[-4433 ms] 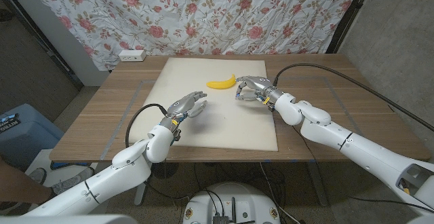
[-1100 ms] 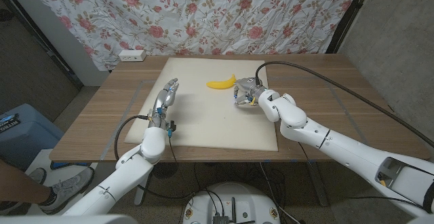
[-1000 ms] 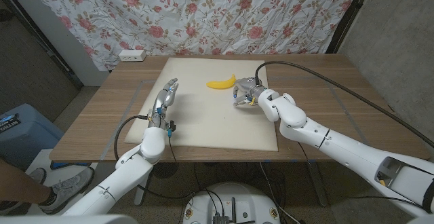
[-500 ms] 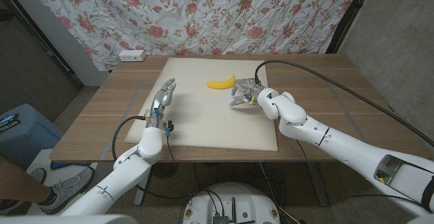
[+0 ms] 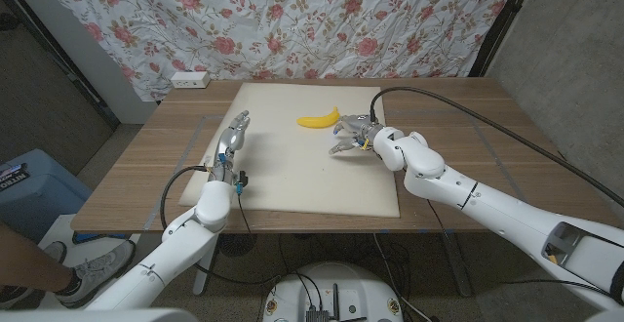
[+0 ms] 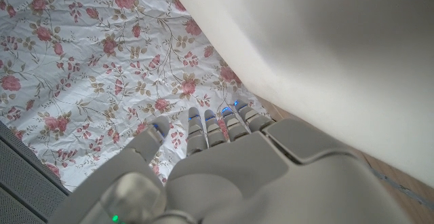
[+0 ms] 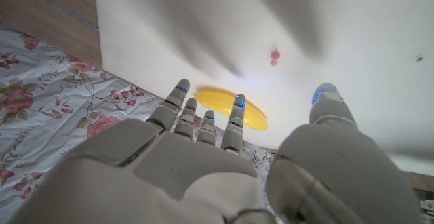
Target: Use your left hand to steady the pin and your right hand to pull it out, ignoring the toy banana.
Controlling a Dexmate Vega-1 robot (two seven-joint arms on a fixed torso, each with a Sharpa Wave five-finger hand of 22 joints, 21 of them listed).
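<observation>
Fingers of my right hand (image 5: 347, 137) have spread a little over the last half second: before, they were bunched over the white board (image 5: 292, 190) just beside the toy banana (image 5: 319, 121); now they splay out, holding nothing that I can see. My left hand (image 5: 232, 139) has drifted slightly toward the board's left edge and stands with its fingers straight and together, pointing away from me, gripping nothing. From my right wrist, the pin (image 7: 274, 56) shows as a small red head stuck in the board, beyond my fingertips (image 7: 239, 104) and apart from them, with the banana lying nearer my fingers. I judge the pull has not begun: neither hand touches the pin, and my left is well away from where it should steady it on the bench (image 5: 146, 176).
</observation>
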